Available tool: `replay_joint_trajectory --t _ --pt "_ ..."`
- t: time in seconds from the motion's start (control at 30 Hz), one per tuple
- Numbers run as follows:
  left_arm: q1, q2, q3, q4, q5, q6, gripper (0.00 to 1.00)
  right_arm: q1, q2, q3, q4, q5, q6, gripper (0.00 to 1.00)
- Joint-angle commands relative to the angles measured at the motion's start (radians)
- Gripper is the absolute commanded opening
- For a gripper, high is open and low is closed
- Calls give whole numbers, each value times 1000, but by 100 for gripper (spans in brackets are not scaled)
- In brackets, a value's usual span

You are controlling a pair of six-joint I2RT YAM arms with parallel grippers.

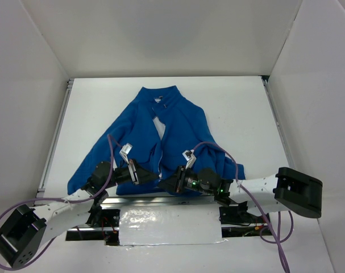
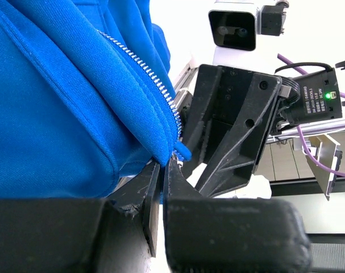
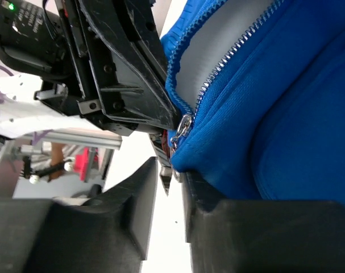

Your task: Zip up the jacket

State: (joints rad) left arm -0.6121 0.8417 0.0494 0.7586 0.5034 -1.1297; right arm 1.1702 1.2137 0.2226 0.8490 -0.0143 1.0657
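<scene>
I see the jacket point(image 1: 178, 131) flat on the table point(image 1: 240, 114), collar to far edge, hem at near edge. L gripper point(image 2: 162, 170) clamped on jacket hem by zip's base. R gripper point(image 3: 169, 173) jaws narrowly apart at zipper pull point(image 3: 182, 126); can't tell if gripping.

The worktop point(image 1: 240, 119) is a flat white surface, closed in by white walls on the far, left and right sides. A metal rail point(image 1: 54, 139) runs along its left edge. A bright blue jacket point(image 1: 181, 128) lies spread on it, front up, with the collar toward the far side and the hem at the near edge. One sleeve angles out toward the near left, and the other lies bunched at the near right. The front gapes partly open, showing pale lining. A shiny silver sheet point(image 1: 169, 224) covers the near edge just below the hem.
</scene>
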Motion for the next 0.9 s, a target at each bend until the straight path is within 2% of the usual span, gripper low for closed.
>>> replay_joint_trajectory --t 0.0,0.07,0.13,0.17,0.27,0.4,0.6,0.87 --pt "-8 8 7 59 12 2 0 11 9 18 99 34 2 29" --pt "-8 5 9 56 12 4 0 14 9 17 99 36 7 27" --pt "-9 4 9 53 11 7 0 14 9 15 96 42 17 22" --pt "-9 3 9 50 11 8 0 14 7 14 87 43 26 16" --pt "-9 3 9 51 11 8 0 14 3 12 70 47 49 12" --pt "-9 7 10 56 14 10 0 16 -5 15 45 51 80 0" --pt "-12 5 9 59 23 15 0 14 -16 46 -4 51 132 0" --pt "-17 -21 9 31 15 31 0 -3 -69 56 -88 25 315 0"
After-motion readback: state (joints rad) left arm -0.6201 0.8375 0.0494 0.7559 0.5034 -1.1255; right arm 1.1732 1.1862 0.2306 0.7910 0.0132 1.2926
